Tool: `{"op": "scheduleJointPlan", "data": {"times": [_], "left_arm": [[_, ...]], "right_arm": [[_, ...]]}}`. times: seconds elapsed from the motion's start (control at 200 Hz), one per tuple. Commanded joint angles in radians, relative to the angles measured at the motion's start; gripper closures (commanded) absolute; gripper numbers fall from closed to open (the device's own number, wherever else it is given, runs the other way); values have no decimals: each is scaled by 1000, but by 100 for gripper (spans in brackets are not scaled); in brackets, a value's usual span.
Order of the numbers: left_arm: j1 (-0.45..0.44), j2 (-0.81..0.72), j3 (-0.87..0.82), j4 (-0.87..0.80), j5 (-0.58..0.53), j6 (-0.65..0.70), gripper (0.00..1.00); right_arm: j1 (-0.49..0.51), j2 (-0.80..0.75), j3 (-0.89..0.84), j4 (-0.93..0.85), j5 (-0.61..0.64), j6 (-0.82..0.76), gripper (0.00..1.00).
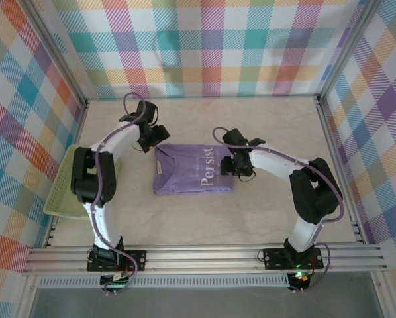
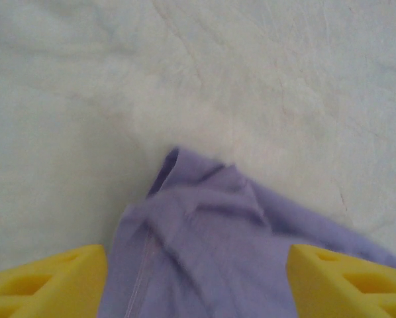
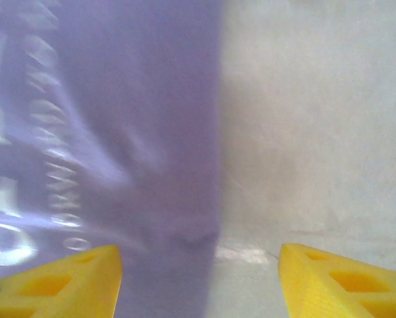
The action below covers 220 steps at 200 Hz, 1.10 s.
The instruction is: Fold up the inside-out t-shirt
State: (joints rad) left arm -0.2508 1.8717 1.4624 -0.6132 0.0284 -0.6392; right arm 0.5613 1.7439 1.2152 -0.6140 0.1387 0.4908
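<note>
Yellow fingers (image 2: 46,281) of the left gripper (image 2: 198,295) are standing wide apart at the bottom of the left wrist view, gripping nothing; a rumpled corner of the t-shirt (image 2: 211,252) is lying loose between them on the pale surface (image 2: 85,99). In the right wrist view the right gripper (image 3: 201,285) is likewise gaping open and holding nothing; its fingers (image 3: 344,281) are straddling the straight right edge of the t-shirt (image 3: 118,132), whose purple cloth is showing pale lettering. From above, the t-shirt (image 1: 193,170) is lying folded into a neat rectangle in the middle of the surface (image 1: 284,119); the left gripper (image 1: 153,138) is hovering at its far left corner; the right gripper (image 1: 234,167) is sitting at its right edge. A green tray (image 1: 60,189) is resting at the surface's left side, well apart from the t-shirt.
</note>
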Motion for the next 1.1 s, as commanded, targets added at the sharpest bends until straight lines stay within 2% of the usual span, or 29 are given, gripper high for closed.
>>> {"op": "scheduleJointPlan", "data": {"times": [0.0, 0.07, 0.22, 0.32, 0.425, 0.595, 0.69, 0.78, 0.84, 0.945, 1.095], "left_arm": [[-99, -175, -99, -99, -122, 5, 22], [-167, -249, -183, -74, -150, -15, 22], [-291, -327, -369, 56, -103, -109, 25], [-293, -308, -441, 105, -110, -147, 31], [-260, -252, -470, 142, -106, -142, 36], [-203, -142, -430, 150, -115, -69, 41], [-195, -62, -335, 113, -145, 7, 44], [-197, 39, -204, 75, -120, 85, 46], [-204, 97, -119, 58, -75, 137, 46], [-244, 167, 30, -13, -61, 201, 45], [-314, 182, 171, -90, -17, 282, 37]], "right_arm": [[-9, 33, 113, 9, -41, -66, 36], [-10, 98, 194, 24, -89, -83, 36], [-10, 269, 383, -1, -139, -84, 37], [-15, 364, 480, -48, -108, -82, 38], [-38, 410, 484, -64, -101, -62, 39], [-52, 338, 310, -38, -79, -17, 40], [-48, 229, 136, 9, -96, 35, 40], [-25, 109, -44, 59, -110, 92, 39], [8, 32, -159, 89, -119, 136, 40], [106, -80, -303, 103, -119, 219, 40], [225, -235, -376, 68, -99, 315, 40]]}}
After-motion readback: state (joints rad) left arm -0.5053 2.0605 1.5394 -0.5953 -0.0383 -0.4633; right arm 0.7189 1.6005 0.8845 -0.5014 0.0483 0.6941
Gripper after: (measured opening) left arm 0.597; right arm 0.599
